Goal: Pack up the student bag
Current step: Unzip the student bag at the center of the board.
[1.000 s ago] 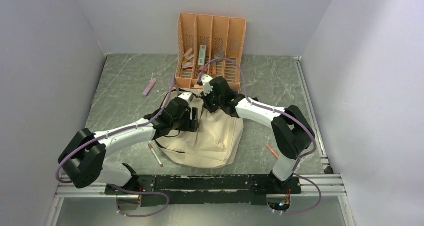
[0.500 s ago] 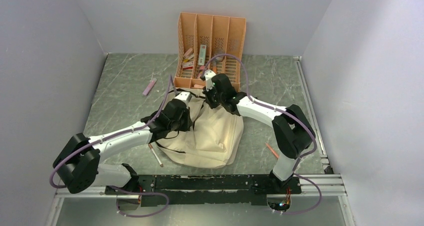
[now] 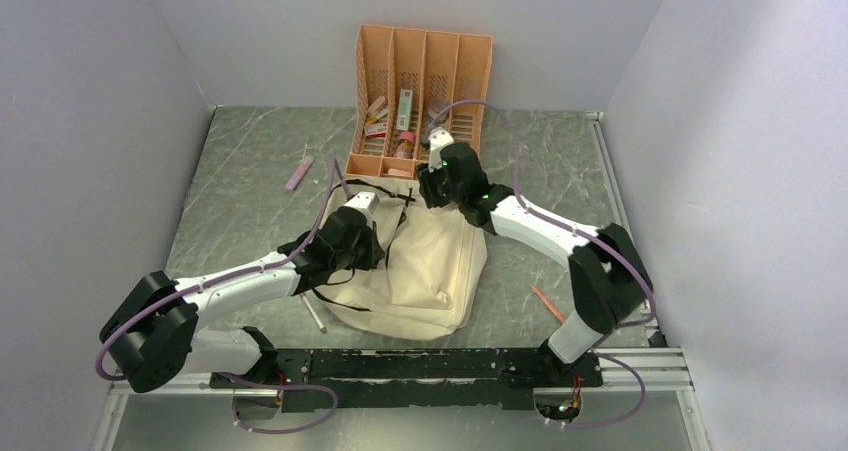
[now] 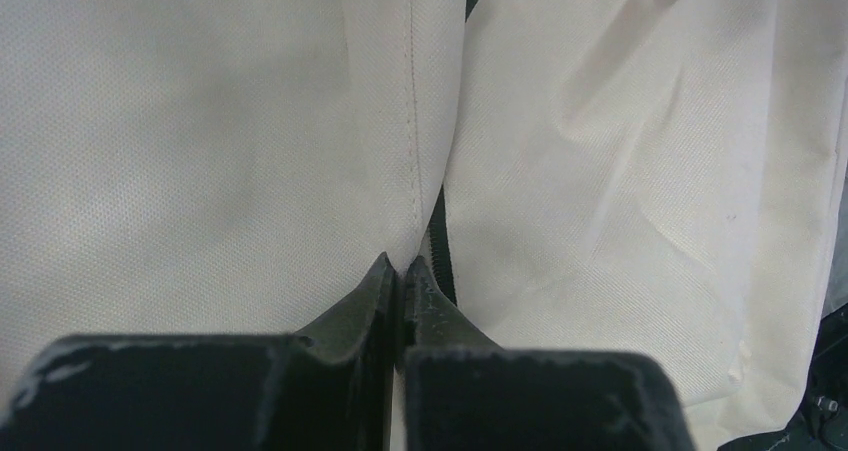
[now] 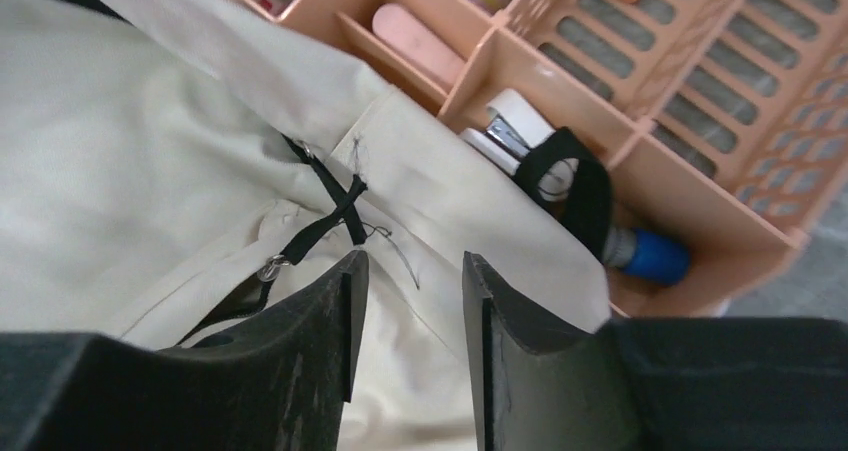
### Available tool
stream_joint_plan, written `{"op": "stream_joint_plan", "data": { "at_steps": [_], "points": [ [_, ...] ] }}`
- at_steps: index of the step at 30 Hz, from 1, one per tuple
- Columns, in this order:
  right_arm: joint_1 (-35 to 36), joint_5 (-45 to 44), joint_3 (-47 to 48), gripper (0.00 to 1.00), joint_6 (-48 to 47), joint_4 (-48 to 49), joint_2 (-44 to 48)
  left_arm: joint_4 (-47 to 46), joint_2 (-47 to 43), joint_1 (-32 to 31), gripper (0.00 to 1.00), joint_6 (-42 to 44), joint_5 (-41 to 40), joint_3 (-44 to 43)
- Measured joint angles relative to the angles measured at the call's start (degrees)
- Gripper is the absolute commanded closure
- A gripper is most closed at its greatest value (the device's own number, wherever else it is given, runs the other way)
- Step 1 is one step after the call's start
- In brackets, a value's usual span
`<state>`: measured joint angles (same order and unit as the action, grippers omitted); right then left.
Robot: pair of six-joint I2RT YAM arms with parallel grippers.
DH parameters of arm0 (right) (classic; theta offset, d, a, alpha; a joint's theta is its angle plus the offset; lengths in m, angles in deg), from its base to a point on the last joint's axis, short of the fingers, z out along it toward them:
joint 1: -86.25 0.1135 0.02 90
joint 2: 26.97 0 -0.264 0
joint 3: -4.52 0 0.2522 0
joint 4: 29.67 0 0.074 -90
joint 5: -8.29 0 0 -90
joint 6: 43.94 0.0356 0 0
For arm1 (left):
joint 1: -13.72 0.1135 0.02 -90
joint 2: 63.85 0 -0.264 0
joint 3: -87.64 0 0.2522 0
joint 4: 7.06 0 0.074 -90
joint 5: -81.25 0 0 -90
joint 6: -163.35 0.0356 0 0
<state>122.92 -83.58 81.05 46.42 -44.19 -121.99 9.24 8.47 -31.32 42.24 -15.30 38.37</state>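
The student bag (image 3: pixel 430 271), cream-beige with black straps, lies crumpled mid-table in front of the orange organiser (image 3: pixel 425 51). My left gripper (image 3: pixel 370 233) is at the bag's left side. In the left wrist view, my left gripper (image 4: pixel 403 263) is shut on a fold of the bag (image 4: pixel 200 121), beside the black zipper (image 4: pixel 440 241). My right gripper (image 3: pixel 433 186) hovers over the bag's far edge near the organiser. Seen from the right wrist, that gripper (image 5: pixel 412 259) is open above the cream fabric (image 5: pixel 130 131) and a crossed black strap (image 5: pixel 325 211), holding nothing.
The organiser's slots (image 5: pixel 520 61) hold a white stapler (image 5: pixel 515 131), a blue-capped item (image 5: pixel 655 256) and a pink piece (image 5: pixel 425 33). A pink eraser (image 3: pixel 299 172) lies far left. A pencil (image 3: pixel 311 309) lies left of the bag and an orange one (image 3: pixel 544 300) to its right.
My left gripper shut on the bag's fabric and stayed about where it was. My right gripper opened, let go of the bag and rose a little toward the organiser.
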Motion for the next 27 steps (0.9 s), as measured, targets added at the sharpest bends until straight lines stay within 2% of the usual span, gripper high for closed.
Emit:
{"op": "stream_joint_plan", "data": {
  "at_steps": [3, 7, 10, 15, 19, 23, 27],
  "points": [
    [-0.3, -1.8, -2.0, 0.53, 3.7, 0.0, 5.7, -1.9, 0.0, 0.0, 0.95, -0.3, 0.9, 1.4],
    [-0.3, -3.9, -2.6, 0.41, 8.6, -1.4, 11.2, -4.8, 0.0, 0.3, 0.95, -0.4, 2.3, 3.2],
    [-0.3, -5.8, -2.6, 0.36, 11.1, -4.2, 12.9, -6.1, 0.0, 0.3, 0.95, -0.3, 3.7, 3.9],
    [-0.3, -6.7, -2.6, 0.36, 13.6, -11.3, 13.0, -7.8, 0.2, 0.3, 0.95, -0.3, 6.7, 4.6],
    [-0.3, -5.5, -3.3, 0.23, 16.5, -15.6, 13.9, -10.4, 0.6, 0.2, 0.95, -0.7, 8.6, 5.9],
    [0.6, -5.0, -4.5, 0.22, 20.8, -19.8, 16.2, -13.7, 2.2, -1.3, 0.95, -1.9, 9.5, 6.8],
    [6.6, -8.1, -4.3, 0.26, 24.7, -23.6, 15.9, -17.4, 4.7, -3.7, 0.95, -3.7, 10.3, 6.9]
  ]
}}
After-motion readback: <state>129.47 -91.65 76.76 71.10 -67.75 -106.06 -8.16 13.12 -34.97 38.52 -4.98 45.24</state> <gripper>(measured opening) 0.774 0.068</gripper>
